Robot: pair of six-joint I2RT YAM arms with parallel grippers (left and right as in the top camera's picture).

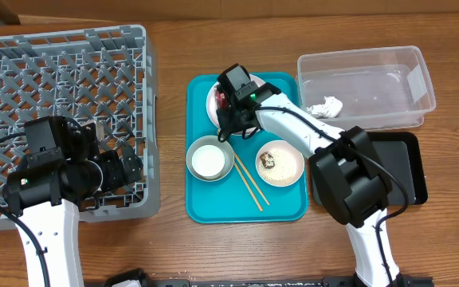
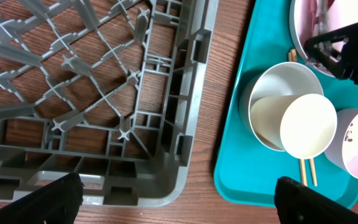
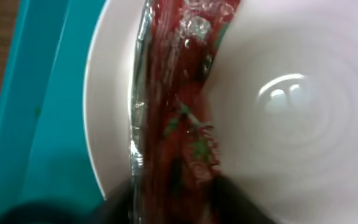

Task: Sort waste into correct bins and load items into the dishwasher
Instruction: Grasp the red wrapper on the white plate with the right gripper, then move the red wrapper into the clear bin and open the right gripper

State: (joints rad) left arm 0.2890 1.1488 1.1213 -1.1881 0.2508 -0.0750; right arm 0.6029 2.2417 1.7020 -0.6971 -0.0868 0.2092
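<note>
— Where is the right gripper?

— Down on the large plate, at the far end of the teal tray. The wrist view is blurred, but its dark fingers are at both sides of the red-and-silver foil wrapper. They are closing on it, while the wrapper lies along the plate's left part.

— And the left gripper?

— It hangs over the near right corner of the dish rack with its fingers wide apart and nothing between them. I can see no dishes in the rack.

— What else is on the tray?

— A bowl sits near the tray's left edge. From the left wrist, a small white cup seems to lie tilted in it. A small deep bowl stands just beside the bowl on the right, with a brown food lump on it. The chopsticks lie slanted between the two, running toward the tray's near edge.

— The bins?

— The clear tub stands to the right of the tray, with a crumpled white scrap in its near left corner. The black tray lies just in front of the tub, partly hidden by the right arm.
</note>
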